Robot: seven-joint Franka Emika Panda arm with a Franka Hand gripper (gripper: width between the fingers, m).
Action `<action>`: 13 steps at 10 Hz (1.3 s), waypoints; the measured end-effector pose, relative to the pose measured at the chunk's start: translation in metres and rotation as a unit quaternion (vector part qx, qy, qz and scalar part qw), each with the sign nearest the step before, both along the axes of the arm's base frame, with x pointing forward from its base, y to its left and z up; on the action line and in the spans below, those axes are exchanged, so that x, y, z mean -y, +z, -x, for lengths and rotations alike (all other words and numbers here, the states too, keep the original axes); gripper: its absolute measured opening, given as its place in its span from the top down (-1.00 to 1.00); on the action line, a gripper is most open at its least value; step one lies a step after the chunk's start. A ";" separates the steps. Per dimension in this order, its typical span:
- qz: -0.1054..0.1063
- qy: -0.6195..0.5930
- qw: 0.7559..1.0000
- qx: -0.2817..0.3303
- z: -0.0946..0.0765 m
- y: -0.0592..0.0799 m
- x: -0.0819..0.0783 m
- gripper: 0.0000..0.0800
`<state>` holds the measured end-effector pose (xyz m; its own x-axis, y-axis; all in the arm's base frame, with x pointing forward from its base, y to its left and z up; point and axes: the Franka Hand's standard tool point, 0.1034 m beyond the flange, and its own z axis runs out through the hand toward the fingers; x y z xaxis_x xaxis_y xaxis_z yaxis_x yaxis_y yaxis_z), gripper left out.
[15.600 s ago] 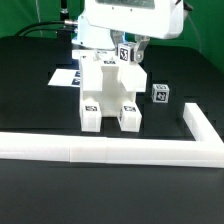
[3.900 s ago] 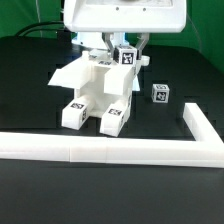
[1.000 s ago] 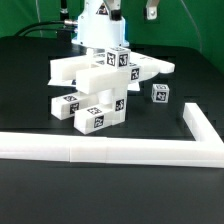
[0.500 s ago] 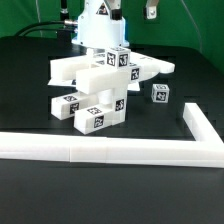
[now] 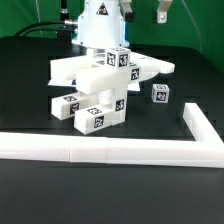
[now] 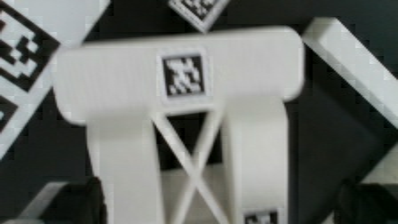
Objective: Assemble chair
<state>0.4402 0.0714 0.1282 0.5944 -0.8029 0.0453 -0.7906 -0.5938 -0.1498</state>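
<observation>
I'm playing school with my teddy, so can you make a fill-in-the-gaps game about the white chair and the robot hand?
1. The gripper hangs above the chair with its jaws ___.
2. The small cube sits on the exterior view's ___ of the chair, not touching it.
3. The table under everything is coloured ___.

Missing words: open; right; black.

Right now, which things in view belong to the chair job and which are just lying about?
Job:
- partly built chair
- loose small cube beside it
- gripper, open, above

Not the job:
- L-shaped border rail
- black table
</observation>
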 end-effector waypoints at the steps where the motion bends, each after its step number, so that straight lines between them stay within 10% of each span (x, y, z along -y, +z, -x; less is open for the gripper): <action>1: 0.013 -0.009 1.000 -0.010 0.000 -0.022 -0.007 -0.62; 13: 0.021 0.123 0.992 -0.027 0.009 -0.024 -0.043 -0.62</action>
